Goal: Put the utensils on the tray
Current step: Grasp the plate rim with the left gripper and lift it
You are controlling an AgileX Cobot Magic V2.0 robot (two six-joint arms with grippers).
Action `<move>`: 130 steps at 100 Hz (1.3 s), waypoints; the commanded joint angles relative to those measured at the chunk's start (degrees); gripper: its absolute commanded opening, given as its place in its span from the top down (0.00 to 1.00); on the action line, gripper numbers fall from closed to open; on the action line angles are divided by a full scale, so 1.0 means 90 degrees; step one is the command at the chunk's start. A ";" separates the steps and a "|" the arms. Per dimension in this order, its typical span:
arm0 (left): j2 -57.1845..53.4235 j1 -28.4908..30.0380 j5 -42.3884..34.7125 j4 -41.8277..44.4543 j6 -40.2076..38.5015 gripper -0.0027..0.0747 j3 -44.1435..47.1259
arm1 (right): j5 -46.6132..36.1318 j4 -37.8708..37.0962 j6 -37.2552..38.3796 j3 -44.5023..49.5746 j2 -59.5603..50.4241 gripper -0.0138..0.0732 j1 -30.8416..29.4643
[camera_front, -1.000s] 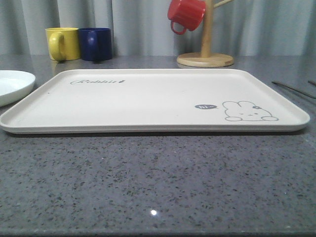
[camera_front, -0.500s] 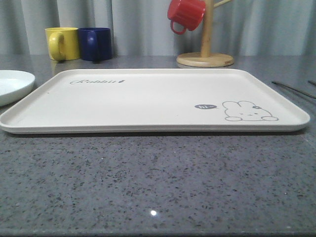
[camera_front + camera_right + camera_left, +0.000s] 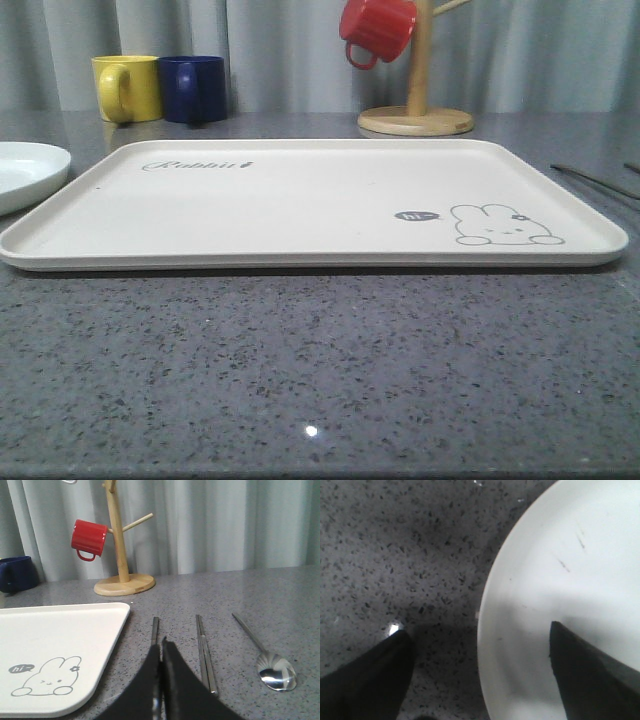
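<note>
The fork is mostly hidden behind the right hand, whose fingers are pressed together; its tines cannot be seen. In the front view the chopsticks are cut off at the counter's right edge, and the white plate at its left edge.

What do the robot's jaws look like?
The left gripper has two plain black jaws, wide at the base and narrowing to pointed tips. The right gripper has the same black, tapering jaws. No cables, markings or labels show on either.
</note>
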 commanded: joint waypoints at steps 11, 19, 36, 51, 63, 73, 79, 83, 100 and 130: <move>-0.0126 0.0029 -0.0153 -0.0082 0.0044 0.49 -0.0205 | -0.0559 0.0005 -0.0043 0.0015 -0.0091 0.92 -0.0048; -0.0126 0.0029 -0.0147 -0.0058 0.0061 0.71 -0.0205 | -0.0559 0.0005 -0.0043 0.0015 -0.0091 0.92 -0.0048; -0.0138 0.0029 -0.0147 -0.0061 0.0187 0.99 -0.0205 | -0.0559 0.0005 -0.0043 0.0015 -0.0091 0.92 -0.0048; -0.0358 0.0156 -0.0250 -0.0132 0.0187 0.99 -0.0205 | -0.0559 0.0005 -0.0043 0.0015 -0.0091 0.92 -0.0048; -0.0816 0.0272 -0.0291 -0.0439 0.0356 0.99 -0.0205 | -0.0559 0.0005 -0.0043 0.0015 -0.0091 0.92 -0.0048; -0.1298 0.0383 -0.0291 -0.0769 0.0555 0.99 -0.0205 | -0.0559 0.0005 -0.0043 0.0015 -0.0091 0.92 -0.0048; -0.1555 0.0448 -0.0291 -0.0970 0.0659 0.99 -0.0205 | -0.0559 0.0005 -0.0043 0.0015 -0.0091 0.92 -0.0048; -0.1731 0.0473 -0.0291 -0.1068 0.0742 0.99 -0.0205 | -0.0559 0.0005 -0.0043 0.0015 -0.0091 0.92 -0.0048; -0.2143 0.0457 0.0128 -0.1554 0.1091 0.99 -0.0457 | -0.0559 0.0005 -0.0043 0.0015 -0.0091 0.92 -0.0048; -0.1924 -0.0705 0.0421 -0.2280 0.1593 0.99 -0.0888 | -0.0559 0.0005 -0.0043 0.0015 -0.0091 0.92 -0.0048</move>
